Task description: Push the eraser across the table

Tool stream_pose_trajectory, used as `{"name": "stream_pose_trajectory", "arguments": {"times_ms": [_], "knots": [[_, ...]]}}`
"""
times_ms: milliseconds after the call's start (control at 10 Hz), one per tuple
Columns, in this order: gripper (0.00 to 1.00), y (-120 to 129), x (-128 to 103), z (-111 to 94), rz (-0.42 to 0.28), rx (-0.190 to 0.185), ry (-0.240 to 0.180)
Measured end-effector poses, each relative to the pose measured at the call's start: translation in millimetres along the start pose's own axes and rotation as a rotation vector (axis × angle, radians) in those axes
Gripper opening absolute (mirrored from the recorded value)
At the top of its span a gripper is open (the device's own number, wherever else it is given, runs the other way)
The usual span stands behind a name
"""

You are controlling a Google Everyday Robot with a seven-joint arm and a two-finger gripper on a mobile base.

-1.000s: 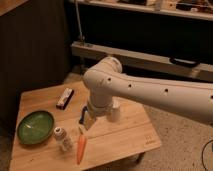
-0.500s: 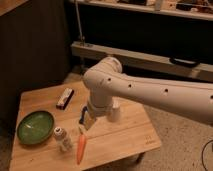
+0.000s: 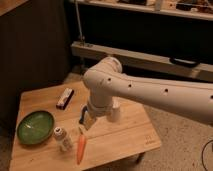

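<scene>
We see a green plate at the table's nine o'clock side, a small jar just beside it, the eraser lying at eleven o'clock from the gripper and apart from it, a carrot at its six, the gripper high over the tabletop, open or closed we cannot tell, everything placed as it was half a second ago

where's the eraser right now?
In the camera view the eraser lies on the table toward its far-left corner, beyond the green bowl; the claw hangs apart from it, nearer the camera, above the carrot.
</scene>
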Motion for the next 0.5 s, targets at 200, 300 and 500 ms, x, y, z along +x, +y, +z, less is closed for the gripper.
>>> {"name": "stream_pose_trajectory", "arguments": {"times_ms": [200, 300, 500], "knots": [[0.66, 8, 10, -10, -0.008, -0.011, 0.066], [0.66, 19, 23, -22, -0.024, -0.014, 0.117], [0.66, 42, 52, -43, -0.063, -0.012, 0.196]]}}
